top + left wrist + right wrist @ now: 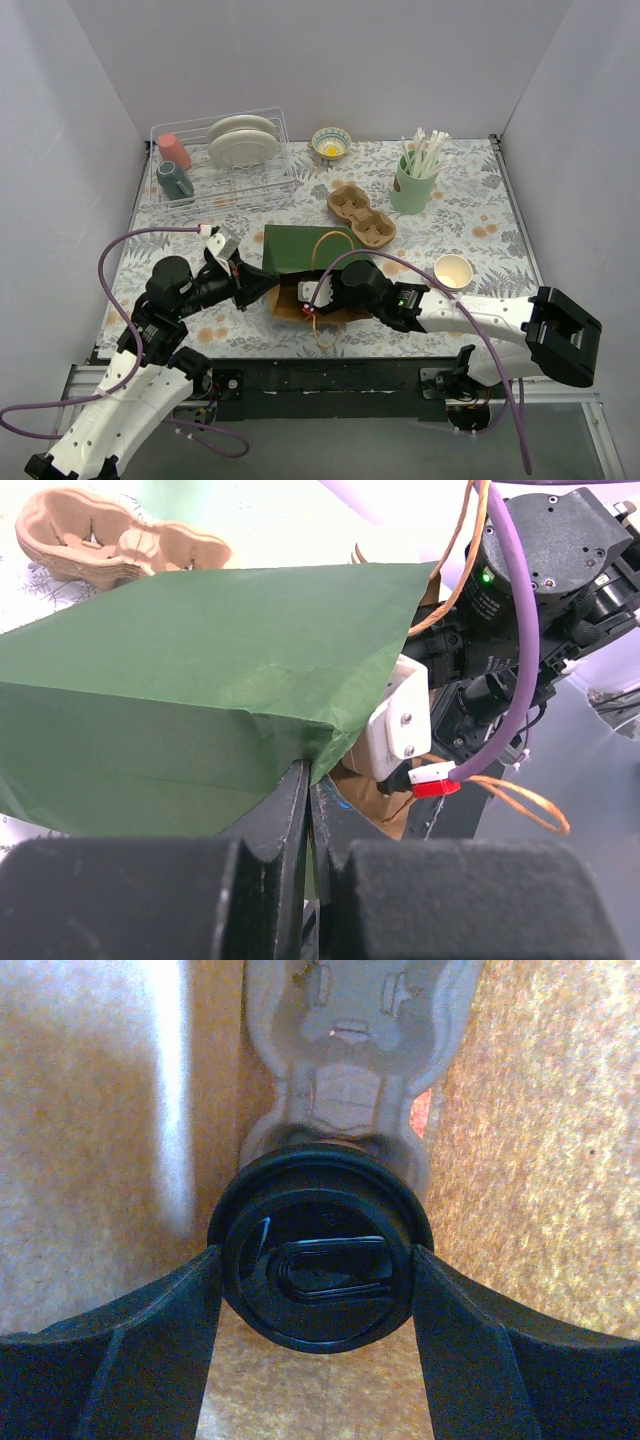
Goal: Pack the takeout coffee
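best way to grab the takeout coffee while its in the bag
Pinch the takeout coffee across its round black lid, one finger on each side of the rim, coming in through the bag's mouth. The lid faces the opening and looks like the stiffest ring, and the bag walls crowd both sides. The right tool holds it this way.

The takeout coffee (pixel 318 1260) is showing only its lid in the R wrist view: round black plastic w/ a raised rim and an oval sip tab at centre, facing straight at the cam. The cup body is hiding behind the lid, so colour & fill can't be told. The lid is sitting pinched btwn the two dark fingers of the right gripper (pixel 318 1270), touching both. It's lying inside the paper bag (pixel 540 1160), brown walls on either side, w/ a grey moulded piece (pixel 345 1080) just beyond it.
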`<state>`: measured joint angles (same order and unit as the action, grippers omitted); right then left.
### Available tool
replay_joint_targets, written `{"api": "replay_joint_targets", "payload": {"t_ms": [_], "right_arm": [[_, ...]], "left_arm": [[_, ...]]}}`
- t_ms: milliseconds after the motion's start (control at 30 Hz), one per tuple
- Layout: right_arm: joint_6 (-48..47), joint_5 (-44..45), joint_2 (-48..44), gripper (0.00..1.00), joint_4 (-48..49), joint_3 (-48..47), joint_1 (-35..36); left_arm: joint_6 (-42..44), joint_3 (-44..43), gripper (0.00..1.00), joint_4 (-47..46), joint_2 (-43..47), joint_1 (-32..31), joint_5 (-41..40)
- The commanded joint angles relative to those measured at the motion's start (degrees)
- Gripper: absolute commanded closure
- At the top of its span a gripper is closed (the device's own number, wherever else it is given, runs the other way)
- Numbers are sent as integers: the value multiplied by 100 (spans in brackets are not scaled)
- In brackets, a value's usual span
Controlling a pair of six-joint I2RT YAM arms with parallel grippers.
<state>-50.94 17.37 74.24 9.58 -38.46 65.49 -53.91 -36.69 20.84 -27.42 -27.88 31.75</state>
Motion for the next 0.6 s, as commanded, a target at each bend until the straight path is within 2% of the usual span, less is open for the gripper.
{"api": "replay_joint_targets", "payload": {"t_ms": [0,367,567], "right_arm": [[207,-67,117,54,562,128,-98],[181,-93,293,49,764,198,-239],[207,-163,355,36,712,172,-248]], "left_arm": [[-128,56,100,-221,70,11,148],[-208,109,100,-273,17,11,139],[-216,109,100,-282,9,11,130]]}}
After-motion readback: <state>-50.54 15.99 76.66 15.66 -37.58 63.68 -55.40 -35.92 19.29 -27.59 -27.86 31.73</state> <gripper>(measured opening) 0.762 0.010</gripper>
